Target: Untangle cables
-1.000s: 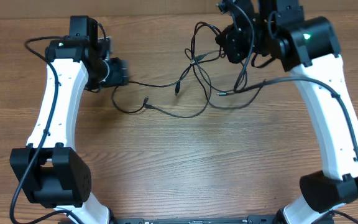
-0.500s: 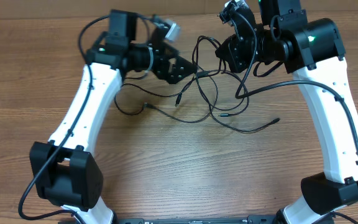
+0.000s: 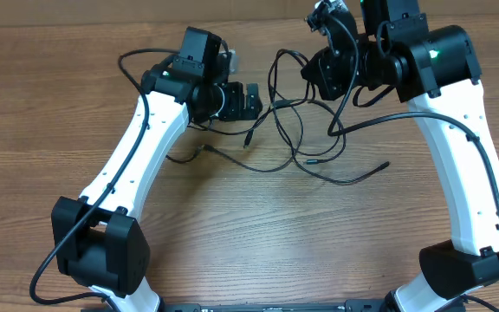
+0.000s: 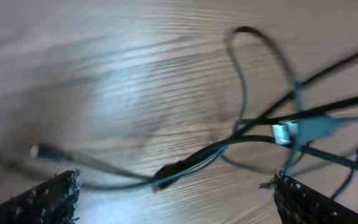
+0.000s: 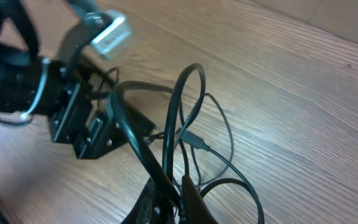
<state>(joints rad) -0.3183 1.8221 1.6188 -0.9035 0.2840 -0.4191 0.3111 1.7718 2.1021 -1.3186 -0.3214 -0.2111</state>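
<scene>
left claw [image 3: 250, 98] has shifted right since a second ago and now sits at the left edge of the cables [image 3: 275, 106], fingers spread wide with nothing between them. right claw [image 5: 168, 208] is pinched tight on a strand, holding loops above the worktop [image 3: 232, 225]. the tangle lies between both arms, still crossed, plug ends trailing nearer.

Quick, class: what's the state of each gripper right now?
Left gripper: open, holding nothing.
Right gripper: closed on a cable.
</scene>
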